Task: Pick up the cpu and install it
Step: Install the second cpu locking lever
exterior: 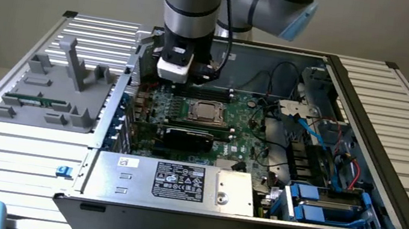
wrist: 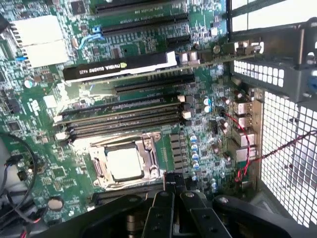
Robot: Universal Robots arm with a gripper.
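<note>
The cpu point(exterior: 205, 111), a small square chip with a shiny silver top, lies flat in the metal-framed socket in the middle of the green motherboard point(exterior: 246, 139) inside the open computer case. The wrist view shows the cpu point(wrist: 124, 162) seated in that frame. My gripper point(exterior: 192, 81) hangs just above the board, a little toward the back and the exterior view's left of the socket. In the wrist view my gripper point(wrist: 173, 179) is shut, its black fingers pressed together with nothing between them, the tips close beside the socket's edge.
A black graphics card point(wrist: 124, 67) stands across the board beyond several long memory slots point(wrist: 119, 116). The silver power supply point(exterior: 170, 179) fills the case's front. A grey fixture point(exterior: 53, 95) sits outside on the exterior view's left. Cables and blue drive caddies point(exterior: 321, 205) crowd the right.
</note>
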